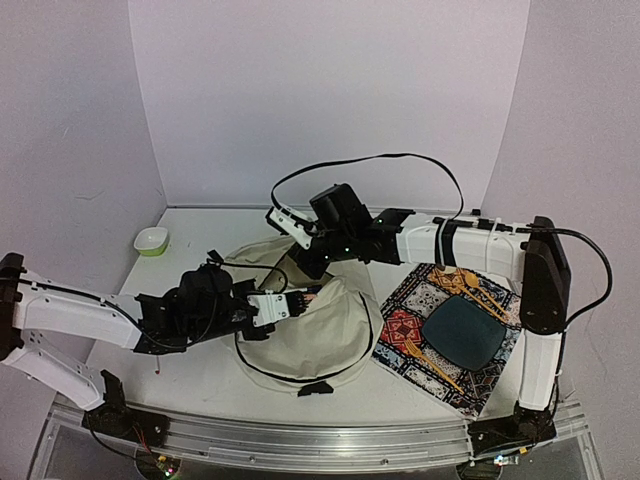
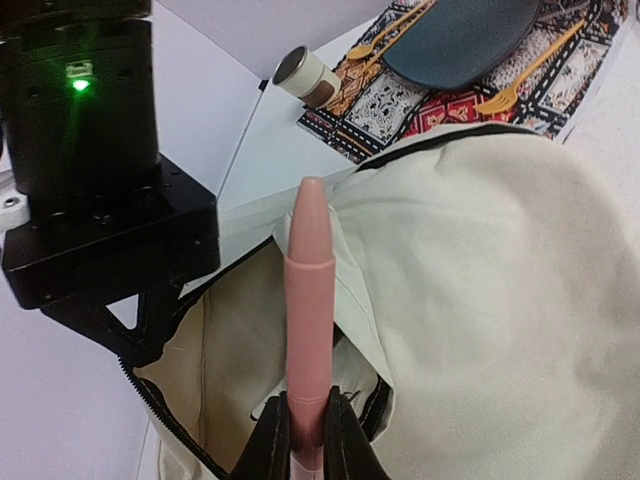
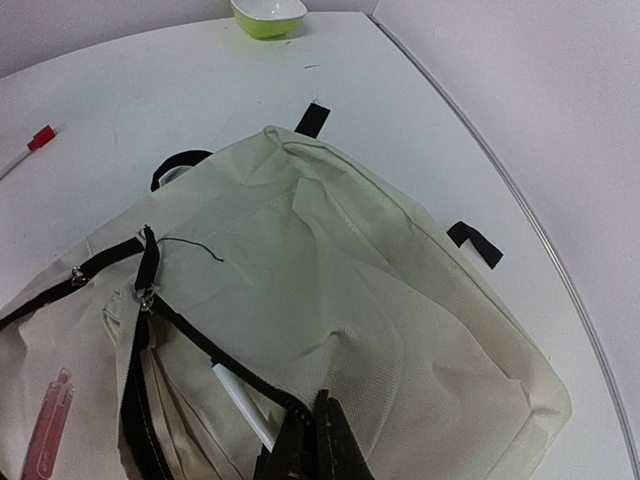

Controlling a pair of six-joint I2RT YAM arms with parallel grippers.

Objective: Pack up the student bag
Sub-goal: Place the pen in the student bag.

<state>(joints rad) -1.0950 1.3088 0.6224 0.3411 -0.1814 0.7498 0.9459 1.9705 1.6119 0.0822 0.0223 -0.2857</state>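
The cream student bag (image 1: 322,335) lies in the middle of the table with its black zipper edge open towards the left. My left gripper (image 1: 297,301) is shut on a pink pen (image 2: 308,290), whose tip points over the bag's opening (image 2: 225,370). The gripper (image 2: 308,440) holds the pen by its lower end. My right gripper (image 1: 303,262) is shut on the bag's zipper edge (image 3: 250,385) and holds it up; its fingers (image 3: 325,445) pinch the fabric. A white pen (image 3: 238,402) lies inside the bag (image 3: 380,290). The pink pen also shows in the right wrist view (image 3: 45,425).
A patterned placemat (image 1: 445,330) with a dark plate (image 1: 462,330) and yellow cutlery (image 1: 428,362) lies right of the bag. A small cup (image 2: 305,75) stands by the mat. A green bowl (image 1: 151,240) sits far left. A red-capped pen (image 3: 30,145) lies on the table.
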